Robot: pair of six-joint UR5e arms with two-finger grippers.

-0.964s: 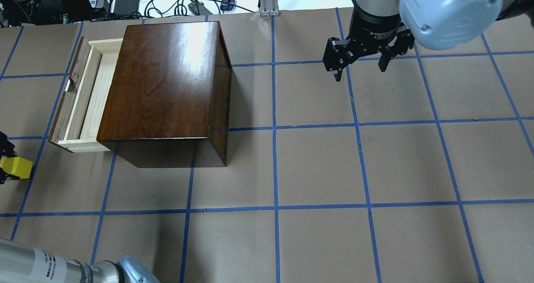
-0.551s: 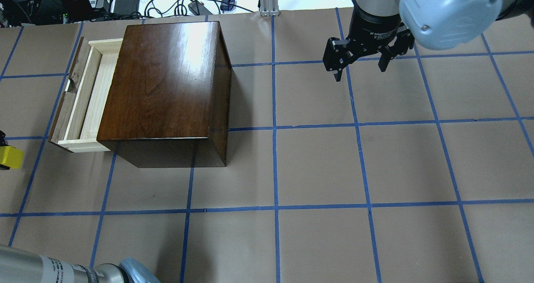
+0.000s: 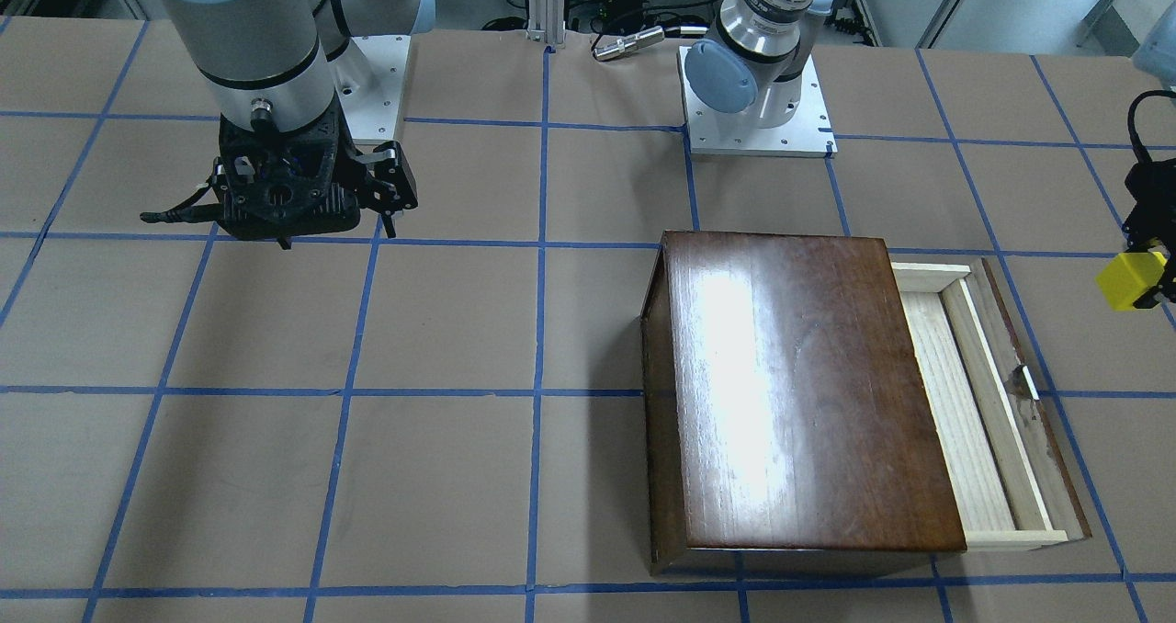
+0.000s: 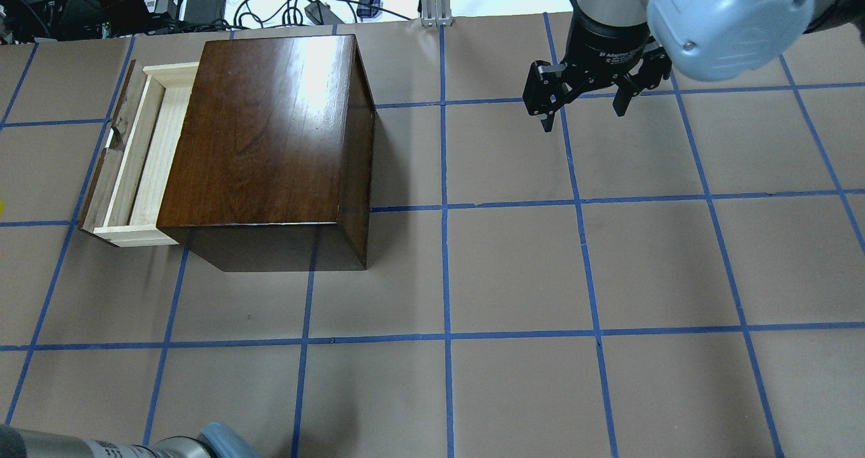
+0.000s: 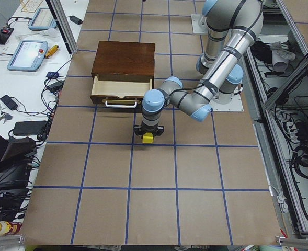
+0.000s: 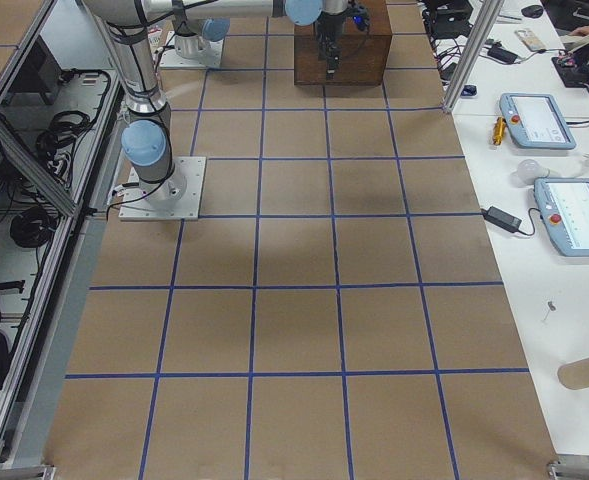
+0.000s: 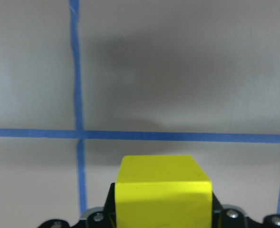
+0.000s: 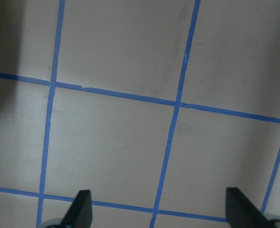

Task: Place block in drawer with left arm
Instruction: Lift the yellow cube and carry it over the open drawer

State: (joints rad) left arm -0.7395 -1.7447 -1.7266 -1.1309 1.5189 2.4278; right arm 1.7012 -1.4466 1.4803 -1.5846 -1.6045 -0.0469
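Seen from across the worktop [image 3: 441, 320], the right pincer [image 4: 582, 115] hangs at the far left above a blue tape line. Its jaws are spread wide, with only brown paper showing between them. Several taped squares of paper separate it from the dark wooden cabinet [image 3: 808, 393], which stands right of centre. The drawer [image 3: 955, 421] is pulled partway out of the cabinet's right-hand face, toward the robot's left. Its long axis runs from the robot's side toward the operators' side, and its pale floor lies open from above. Its dark front panel [image 3: 1061, 476], carrying the small metal pull [image 3: 1024, 382], forms the outer wall. Further right, at the edge of the view, the left arm [image 5: 224, 60] carries the left pincer [image 3: 1147, 269], which is closed on the yellow block [image 7: 163, 187]. The block appears lifted off the paper, and the wrist view shows a soft shadow on the worktop ahead of it. It sits outside the front panel, near the drawer's robot-side end, and not over the tray. As a cube it has no longer axis, and its edges sit about square to the tape lines. A strip of paper lies between block and panel, and the panel's top edge stands between the block and the tray.
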